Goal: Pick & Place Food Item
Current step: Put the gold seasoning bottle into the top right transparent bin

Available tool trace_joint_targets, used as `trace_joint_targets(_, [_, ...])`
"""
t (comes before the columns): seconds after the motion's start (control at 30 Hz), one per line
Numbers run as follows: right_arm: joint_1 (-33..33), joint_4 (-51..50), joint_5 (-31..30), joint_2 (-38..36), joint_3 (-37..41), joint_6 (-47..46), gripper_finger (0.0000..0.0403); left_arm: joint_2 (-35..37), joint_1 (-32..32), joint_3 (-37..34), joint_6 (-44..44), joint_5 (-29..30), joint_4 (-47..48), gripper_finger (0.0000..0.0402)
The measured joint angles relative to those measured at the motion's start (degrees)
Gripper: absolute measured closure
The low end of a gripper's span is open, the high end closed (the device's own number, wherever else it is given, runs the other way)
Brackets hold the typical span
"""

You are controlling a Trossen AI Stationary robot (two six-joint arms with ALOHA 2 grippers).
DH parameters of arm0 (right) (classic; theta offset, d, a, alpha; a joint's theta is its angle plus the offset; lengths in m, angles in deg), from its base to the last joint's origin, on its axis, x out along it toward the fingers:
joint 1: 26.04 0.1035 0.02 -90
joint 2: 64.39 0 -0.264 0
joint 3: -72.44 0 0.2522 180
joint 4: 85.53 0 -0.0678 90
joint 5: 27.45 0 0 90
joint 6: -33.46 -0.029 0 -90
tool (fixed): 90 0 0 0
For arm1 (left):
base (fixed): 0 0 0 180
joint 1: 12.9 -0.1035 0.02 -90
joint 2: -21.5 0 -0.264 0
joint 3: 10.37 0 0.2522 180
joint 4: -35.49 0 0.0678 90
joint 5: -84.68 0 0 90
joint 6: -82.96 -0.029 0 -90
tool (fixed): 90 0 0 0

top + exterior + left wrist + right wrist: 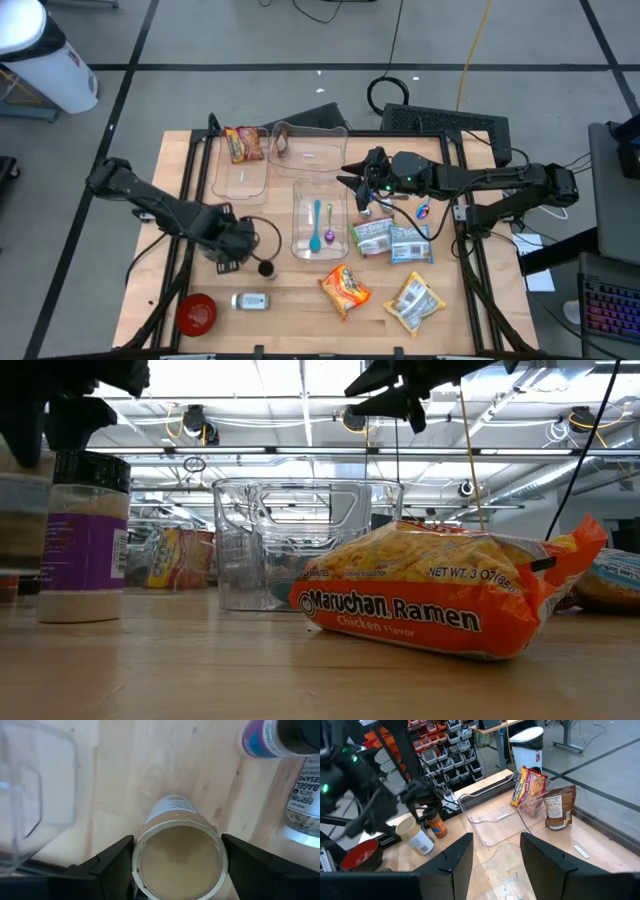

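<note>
The left claw [177,865] clamps a tan-lidded jar [177,855] above the counter [165,765]; keeping it high should spare neighbouring bottles.

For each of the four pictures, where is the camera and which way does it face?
High: above, facing straight down; both arms show.
Low: at tabletop height, facing level past the ramen; arms show overhead.
Left wrist: faces down on a jar between its own jaws.
Right wrist: faces across the bins; own jaws show.
Shared: high and low both show the ramen.

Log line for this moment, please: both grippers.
left gripper: around jar, jar off table | right gripper: open, empty, above clear bin | phase: carrying
</note>
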Motion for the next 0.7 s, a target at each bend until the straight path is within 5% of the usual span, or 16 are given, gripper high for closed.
trace_joint_targets(0.4, [1.5, 14.6, 3.1, 0.0, 0.0, 5.8, 0.0248, 13.4, -9.8, 0.0, 1.1, -2.9, -5.8, 0.0126])
trace_joint_targets(0.7, [7.3, 13.2, 3.2, 3.6, -6.0, 10.3, 0.0247, 11.1, -19.0, 0.9, -8.2, -3.0, -19.7, 0.0126])
